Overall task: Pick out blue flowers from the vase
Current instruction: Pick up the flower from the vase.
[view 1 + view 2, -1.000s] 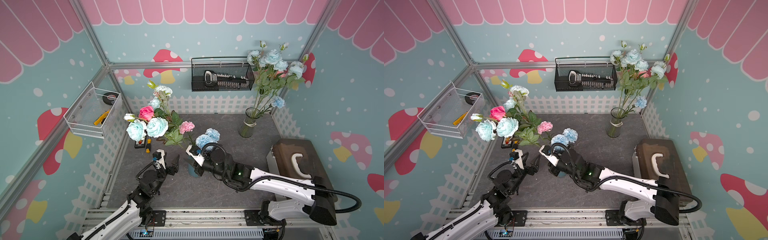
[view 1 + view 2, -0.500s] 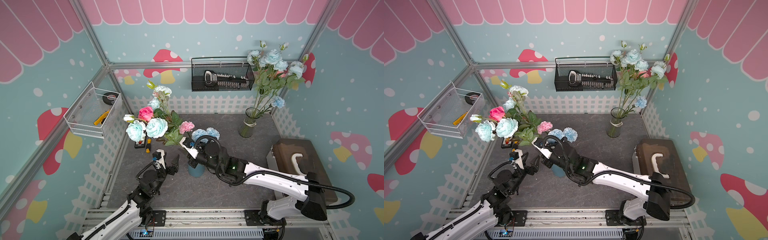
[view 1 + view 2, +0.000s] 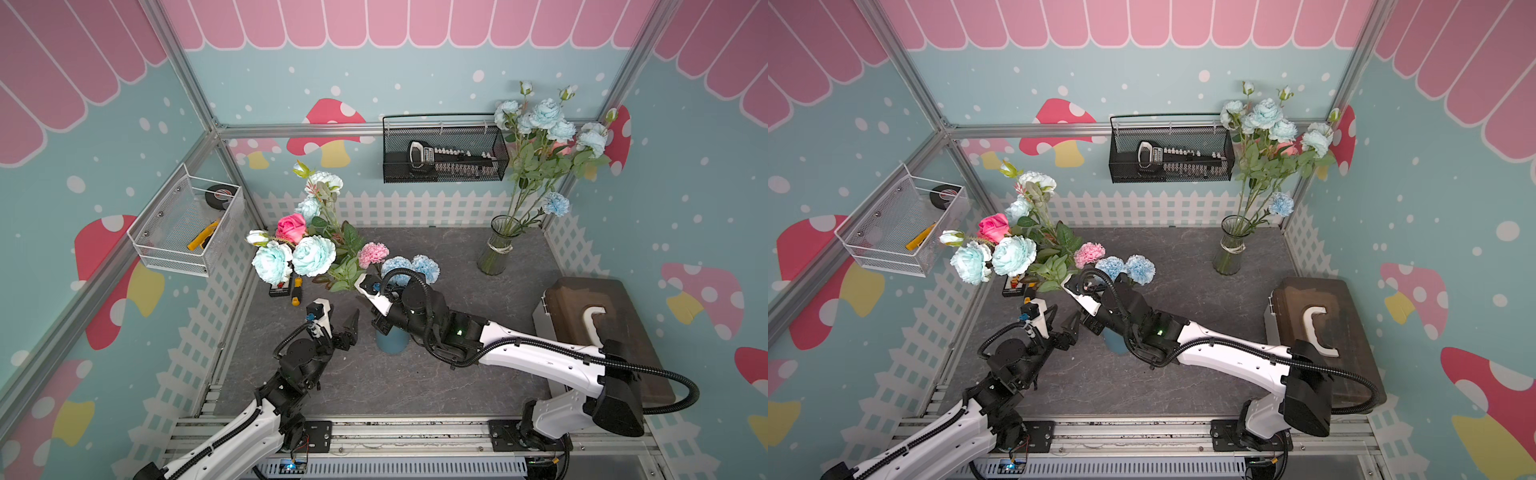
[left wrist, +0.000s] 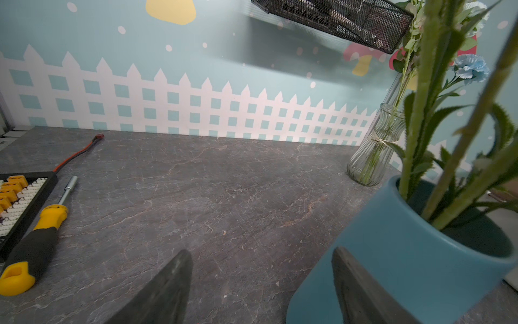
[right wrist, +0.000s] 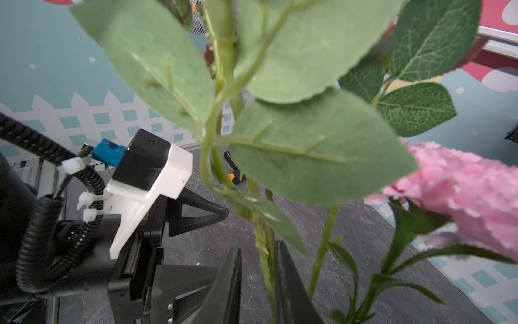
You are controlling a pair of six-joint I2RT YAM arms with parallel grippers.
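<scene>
Toward the table's (image 3: pixel 478 386) front edge the left gripper (image 3: pixel 340 326) is held spread beside the blue vase (image 3: pixel 390 343) — likely to steady it. Over its mouth the right gripper (image 5: pixel 258 246) is narrowed round a stem (image 5: pixel 265 269); a pinch cannot be confirmed. The blue flowers (image 3: pixel 409 268) are carried above, mid-table.

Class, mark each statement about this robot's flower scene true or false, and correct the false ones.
1. The left gripper stands open beside the blue vase. True.
2. The glass vase lies on its side. False: it stands upright.
3. A green stem runs between the jaws of the right gripper. True.
4. The screwdriver sits in the black wire basket. False: it lies on the table.
</scene>
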